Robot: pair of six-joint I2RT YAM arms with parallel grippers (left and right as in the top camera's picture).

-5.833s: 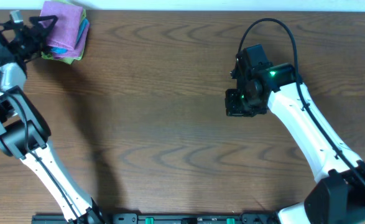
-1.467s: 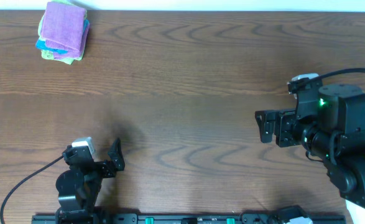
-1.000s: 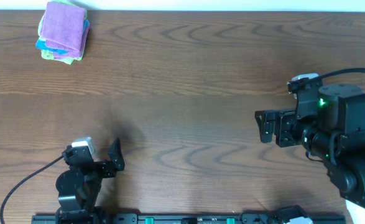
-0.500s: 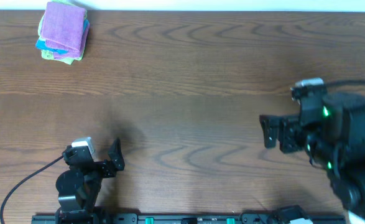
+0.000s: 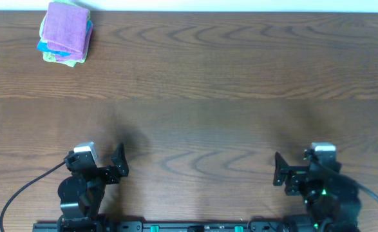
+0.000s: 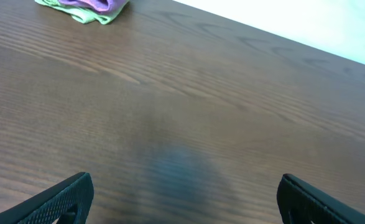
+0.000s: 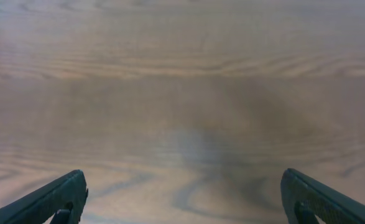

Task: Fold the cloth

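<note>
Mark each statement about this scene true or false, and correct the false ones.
1. The lilac cloth lies folded on top of a stack near the far left corner of the table. True.
2. The left tool is shut on the lilac cloth. False: it is open, holds nothing, and is far from the stack.
3. The right tool is open with nothing between its fingers. True.
4. A red cloth lies under the lilac cloth. False: a blue cloth and a green cloth lie beneath it.
</note>
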